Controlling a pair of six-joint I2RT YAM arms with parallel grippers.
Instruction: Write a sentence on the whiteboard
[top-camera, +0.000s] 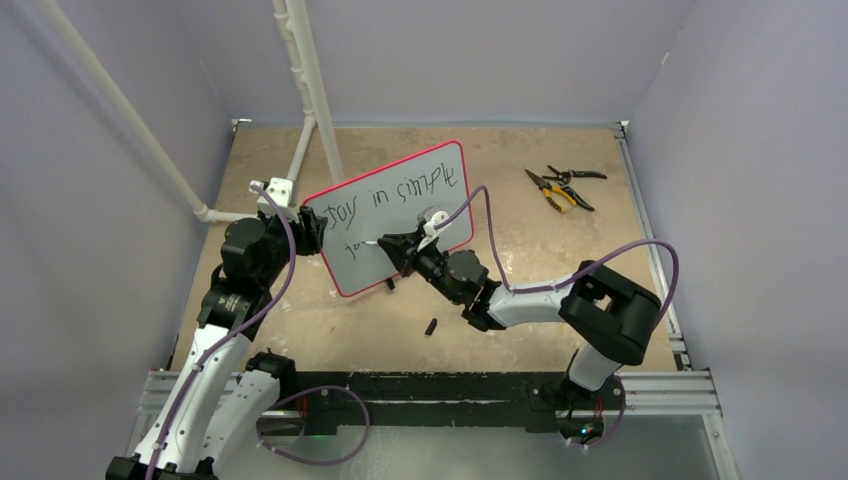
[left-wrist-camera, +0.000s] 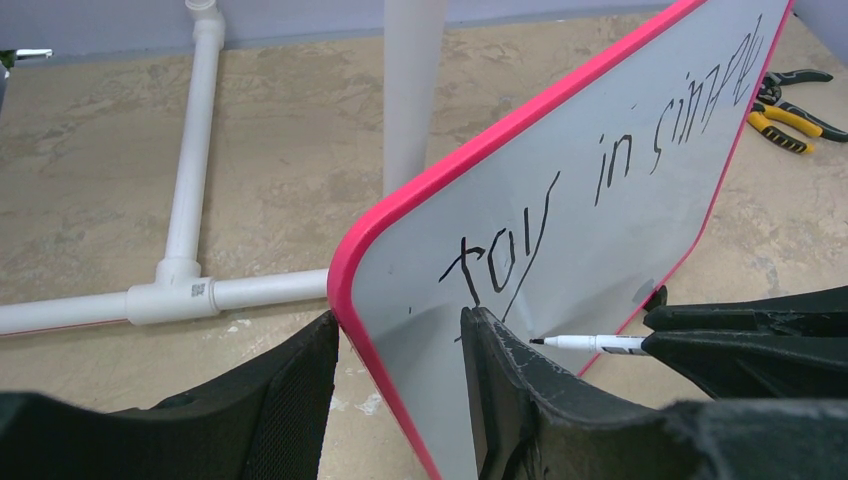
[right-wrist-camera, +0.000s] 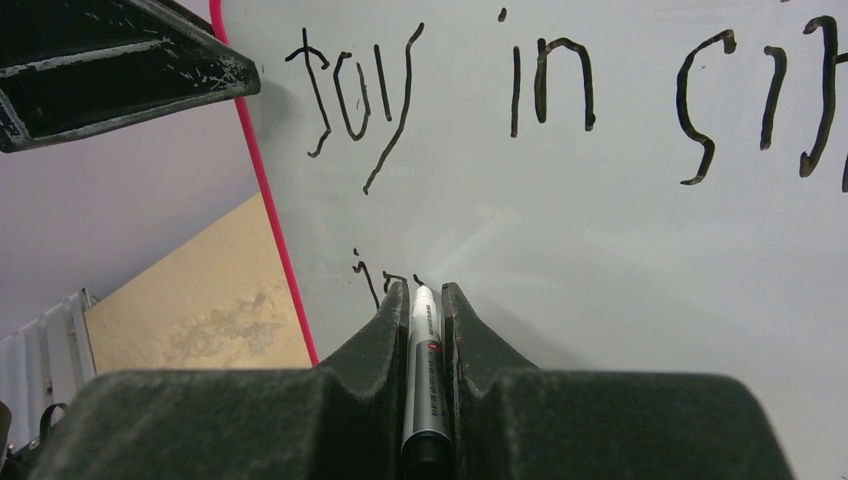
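Right claw (right-wrist-camera: 425, 300) clenched on a marker (right-wrist-camera: 424, 345), its tip at the board (top-camera: 350, 270) where a short second line begins under the sentence (top-camera: 395, 195), "Joy in simple". Left claw (left-wrist-camera: 400, 350) is part open around the board's left short edge, jaws either side of the red rim.

You have the board near the middle of the bench (top-camera: 330, 335), a little toward the left edge. It stands on its long lower side and leans back; whether its feet touch the bench is not clear. Its long axis runs from near left to far right, and the written face looks toward the near right corner, at the right arm.

Your risks, as judged here:
- A single part-open claw at one end lets pen pressure swing the far end away, thinning strokes or slipping the rim.
- The tip works just beside the left claw, so a stray stroke could strike it.
- The right claw could smear wet ink.

Pliers (top-camera: 562, 187) lie toward the far right corner, and a white pipe (top-camera: 317, 110) stands behind the board.
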